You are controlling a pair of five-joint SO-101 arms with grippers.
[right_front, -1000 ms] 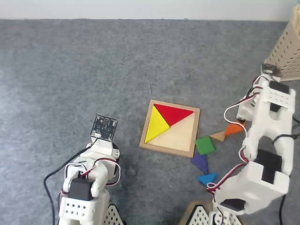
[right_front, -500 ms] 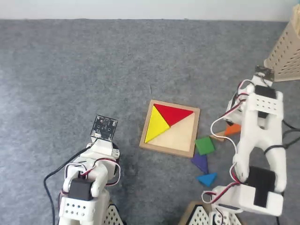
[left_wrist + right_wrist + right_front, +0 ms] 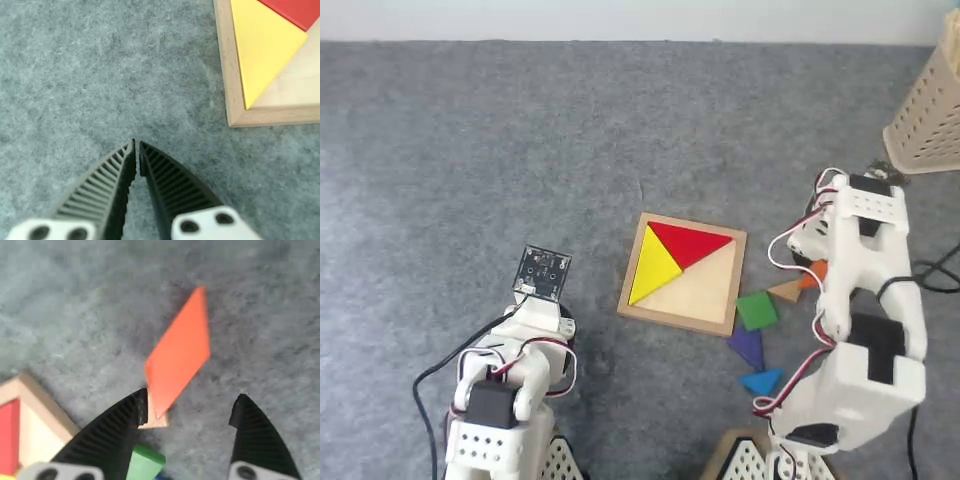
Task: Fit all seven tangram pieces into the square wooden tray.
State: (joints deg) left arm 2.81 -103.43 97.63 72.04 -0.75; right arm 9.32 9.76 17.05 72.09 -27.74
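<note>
Straddling one end of the orange parallelogram (image 3: 180, 352), the right claw (image 3: 192, 399) is released. The parallelogram's tip meets a tan triangle (image 3: 785, 291) just beside the square wooden tray (image 3: 680, 321). A red triangle (image 3: 688, 241) and a yellow triangle (image 3: 653, 266) fill half the tray; the other half lies bare. A green piece (image 3: 757, 310), a purple piece (image 3: 748, 347) and a blue piece (image 3: 761, 381) crowd the tray's corner. The left claw (image 3: 136, 145), clenched, sits over open grey tabletop (image 3: 470, 150).

Seven tangram pieces, one wooden tray (image 3: 680, 318), two grippers: left gripper (image 3: 137, 144); right gripper (image 3: 192, 396)
Two in the tray: red triangle (image 3: 690, 242); yellow triangle (image 3: 655, 265); five loose near the right gripper: green square (image 3: 757, 310); purple triangle (image 3: 747, 347); blue triangle (image 3: 761, 381); tan triangle (image 3: 785, 291); orange parallelogram (image 3: 180, 352)
</note>
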